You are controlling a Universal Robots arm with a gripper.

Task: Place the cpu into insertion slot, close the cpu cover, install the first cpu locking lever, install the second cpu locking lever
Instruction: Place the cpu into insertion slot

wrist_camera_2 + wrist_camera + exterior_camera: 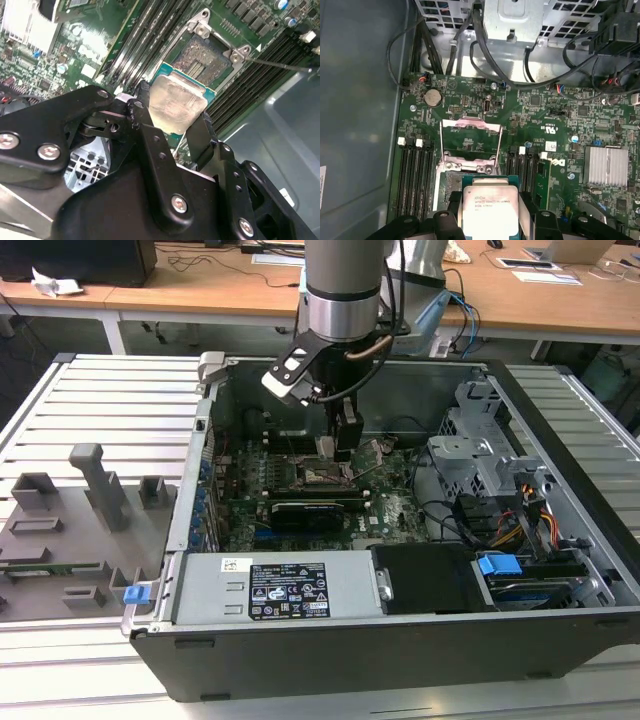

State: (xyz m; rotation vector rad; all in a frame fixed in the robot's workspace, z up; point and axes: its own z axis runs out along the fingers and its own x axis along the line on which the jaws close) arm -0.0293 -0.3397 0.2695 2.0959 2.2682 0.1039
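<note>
Gripper (172, 120) fingers pinch the cpu (488, 207) by two opposite edges, holding it over the insertion slot (202, 57), not seated. The slot is empty, pin field bare. Risk: a tilted or off-corner descent could bend pins, or the chip could slip from the pinch. Beyond, the cpu cover (470, 123) stands flipped open. The open computer case (400, 650) holds the motherboard (395, 510) and cables (500, 515).

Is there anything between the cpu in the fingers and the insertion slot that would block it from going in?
Nothing visible does. The gripper holds the cpu near the insertion slot, whose pin field lies bare. The cpu cover is tilted up at one edge of the slot, not across it.
</note>
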